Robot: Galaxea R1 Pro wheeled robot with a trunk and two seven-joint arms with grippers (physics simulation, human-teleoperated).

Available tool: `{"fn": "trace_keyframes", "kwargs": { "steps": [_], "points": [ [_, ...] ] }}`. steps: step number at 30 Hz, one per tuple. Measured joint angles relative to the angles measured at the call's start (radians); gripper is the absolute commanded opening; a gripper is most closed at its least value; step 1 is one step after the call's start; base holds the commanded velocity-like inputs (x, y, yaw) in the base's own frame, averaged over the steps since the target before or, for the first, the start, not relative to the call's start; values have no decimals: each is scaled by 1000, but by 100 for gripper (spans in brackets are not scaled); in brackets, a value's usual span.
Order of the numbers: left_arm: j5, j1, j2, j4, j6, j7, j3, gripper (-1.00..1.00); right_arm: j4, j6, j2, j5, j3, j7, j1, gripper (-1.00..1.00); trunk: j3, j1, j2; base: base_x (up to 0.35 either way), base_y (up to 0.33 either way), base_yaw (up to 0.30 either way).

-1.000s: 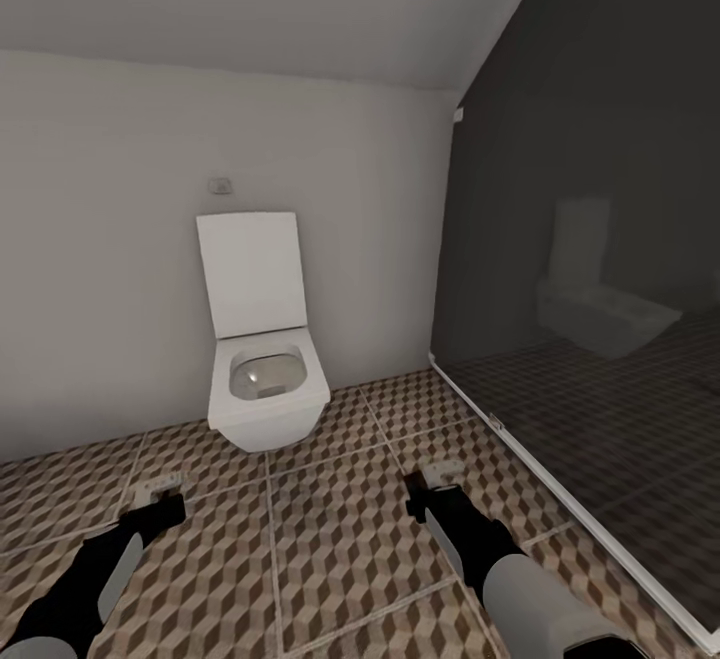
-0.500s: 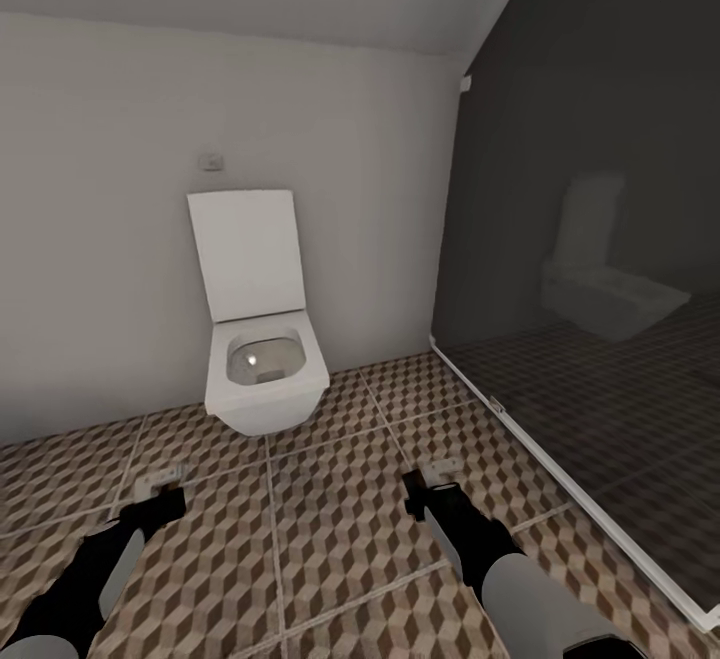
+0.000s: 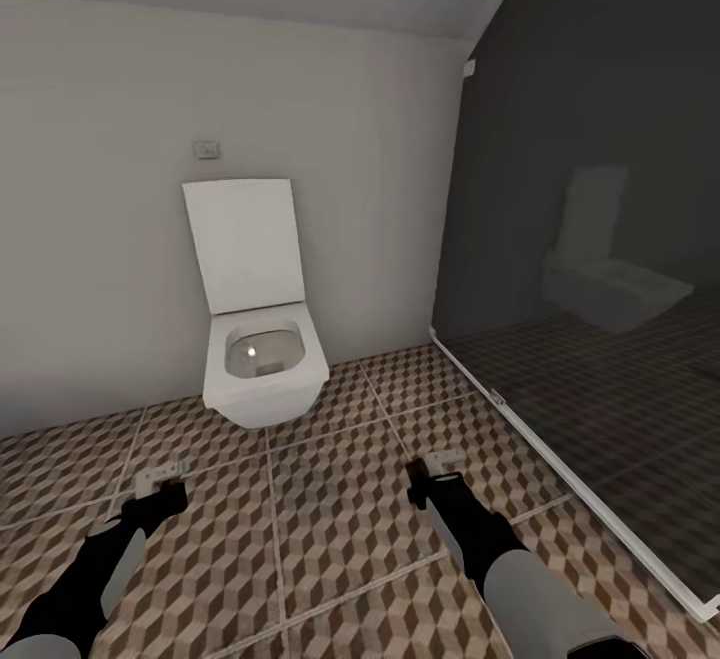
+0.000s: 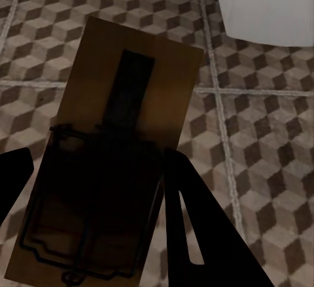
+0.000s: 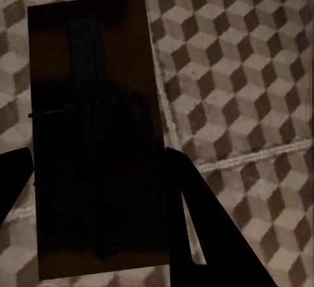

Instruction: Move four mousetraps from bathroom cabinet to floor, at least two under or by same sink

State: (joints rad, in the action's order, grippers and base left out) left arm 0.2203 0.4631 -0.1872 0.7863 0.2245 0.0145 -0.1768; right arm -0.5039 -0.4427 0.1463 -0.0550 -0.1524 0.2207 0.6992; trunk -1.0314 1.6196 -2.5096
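You face the floor (image 3: 330, 529), its cube-patterned tiles split by pale grout. A white toilet (image 3: 262, 369) stands on it by the far wall, and a glass panel's rail (image 3: 560, 479) runs along its right.

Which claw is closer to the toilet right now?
Left. The left claw sits just below-left of the toilet, whose white base edges its wrist view; the right claw is farther off, nearer the glass panel.

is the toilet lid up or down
Up. The white wall-hung toilet's flat rectangular lid stands raised against the pale wall, leaving the bowl open, above the cube-patterned tile floor.
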Motion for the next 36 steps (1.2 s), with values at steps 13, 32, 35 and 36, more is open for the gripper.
{"fn": "trace_keyframes", "kwargs": {
  "steps": [13,32,35,36],
  "points": [
    [-2,0,3,-7,-40,-2,-1,-100,-13,-2,0,1,0,2,0,-100,-7,0,0,0,0,78],
    [-1,0,3,-9,-41,-2,-1,-100,-13,10,0,1,-1,3,0,-100,-13,0,0,0,0,32],
    [-1,0,3,-9,-41,-2,-1,-100,-13,9,0,1,-1,4,0,-100,-13,0,0,0,0,23],
    [-1,0,3,-9,-41,-2,-1,-100,-13,9,0,1,-2,4,0,-100,-13,0,0,0,0,132]
  ]
}}
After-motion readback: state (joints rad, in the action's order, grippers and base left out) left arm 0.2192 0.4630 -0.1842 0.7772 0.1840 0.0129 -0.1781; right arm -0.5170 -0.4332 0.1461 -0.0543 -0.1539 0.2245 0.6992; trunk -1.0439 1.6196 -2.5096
